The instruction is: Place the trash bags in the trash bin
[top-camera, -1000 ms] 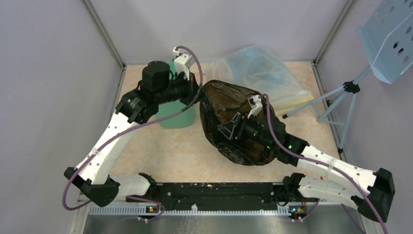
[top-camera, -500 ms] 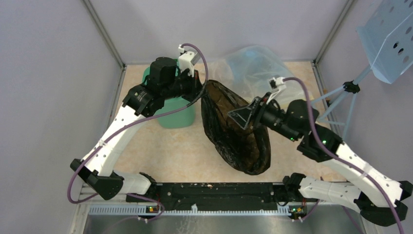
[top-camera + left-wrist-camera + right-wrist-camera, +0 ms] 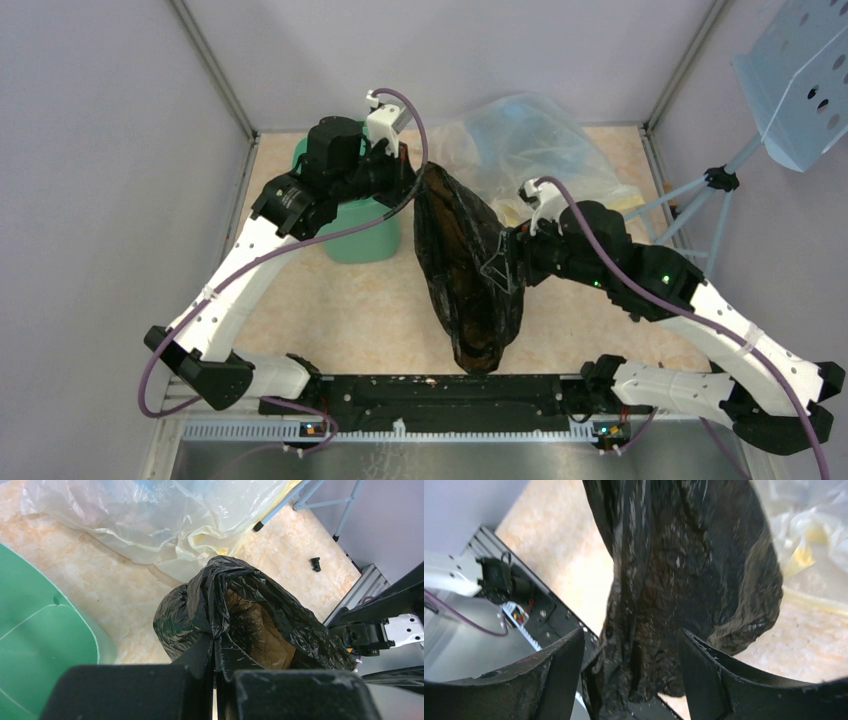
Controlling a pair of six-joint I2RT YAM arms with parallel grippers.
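My left gripper point(image 3: 408, 168) is pinched tight on the gathered rim of the black trash bag point(image 3: 466, 268), both fingers pressed together with crinkled film bunched between them. This is plainest from my left wrist, where the left gripper point(image 3: 215, 656) bites the bunched rim of the bag point(image 3: 250, 615). The bag hangs from that grip as a long, glossy, drooping shape above the table point(image 3: 340, 310), clear of the mint-green trash bin point(image 3: 365, 238) and just to its right, not inside it. The bin stands at the back left of the table, partly under my left arm, and its rim and inner wall point(image 3: 45, 630) fill the left of my left wrist view. My right gripper point(image 3: 500, 265) sits at the bag's right flank, about halfway down. From that wrist, its jaws point(image 3: 631, 642) stand wide apart with the bag's dark folds point(image 3: 684, 565) hanging between the fingers — I cannot tell whether either finger presses the film. Behind the black bag a large translucent yellowish plastic bag point(image 3: 530, 145) lies against the back wall.
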